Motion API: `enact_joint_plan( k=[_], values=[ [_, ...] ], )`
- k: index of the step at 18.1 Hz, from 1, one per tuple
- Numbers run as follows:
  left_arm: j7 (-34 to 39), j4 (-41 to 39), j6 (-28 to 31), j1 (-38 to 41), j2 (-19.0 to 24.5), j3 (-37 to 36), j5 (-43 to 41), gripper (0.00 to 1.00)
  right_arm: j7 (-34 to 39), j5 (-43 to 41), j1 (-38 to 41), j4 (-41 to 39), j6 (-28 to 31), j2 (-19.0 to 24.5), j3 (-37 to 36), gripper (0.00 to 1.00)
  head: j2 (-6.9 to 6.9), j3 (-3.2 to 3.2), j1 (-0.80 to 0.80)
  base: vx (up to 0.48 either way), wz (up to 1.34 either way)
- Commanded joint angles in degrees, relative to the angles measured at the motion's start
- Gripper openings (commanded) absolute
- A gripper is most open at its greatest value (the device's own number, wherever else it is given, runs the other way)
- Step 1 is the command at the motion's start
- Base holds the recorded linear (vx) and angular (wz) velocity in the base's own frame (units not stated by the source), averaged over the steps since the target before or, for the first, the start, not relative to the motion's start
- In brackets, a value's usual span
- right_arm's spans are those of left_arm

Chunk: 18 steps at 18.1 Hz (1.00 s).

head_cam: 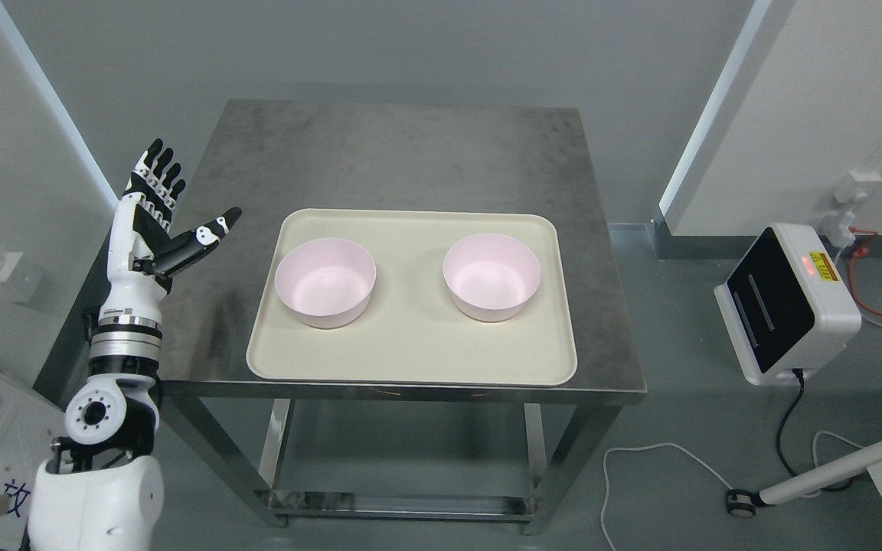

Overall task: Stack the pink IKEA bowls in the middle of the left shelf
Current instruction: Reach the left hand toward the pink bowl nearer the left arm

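Two empty pink bowls [325,282] [492,276] sit apart on the tray [410,352].

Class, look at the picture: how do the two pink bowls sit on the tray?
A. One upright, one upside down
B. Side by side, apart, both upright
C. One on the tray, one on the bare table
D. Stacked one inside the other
B: the left bowl and right bowl stand apart on the tray, both openings up.

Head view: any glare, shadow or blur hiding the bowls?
Head view: sharp, evenly lit; both pink bowls read clearly on the cream tray, with only faint shadows; the steel table looks smudged and dull, without glare; left hand in focus.
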Motion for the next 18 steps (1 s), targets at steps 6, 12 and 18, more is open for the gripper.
enact_joint_plan(
  k=[6,12,18],
  values=[
    [-9.7,1.0,-0.3,-0.9,3.7,1.3,0.0,1.00,0.0,0.4,0.0,0.0,0.0,-1.0,-0.5,1.00,0.00,0.00,0.00,0.000,0.00],
    [-30.6,5.9,-0.2,-7.3,23.3,-2.5,-3.2,1.00,0.0,0.4,0.0,0.0,0.0,-1.0,-0.5,1.00,0.00,0.00,0.00,0.000,0.00],
    [-36.4,6.8,4.2,-16.3,24.6,-16.8,-9.2,0.93,0.0,0.4,0.0,0.0,0.0,-1.0,-0.5,1.00,0.00,0.00,0.00,0.000,0.00]
  ],
)
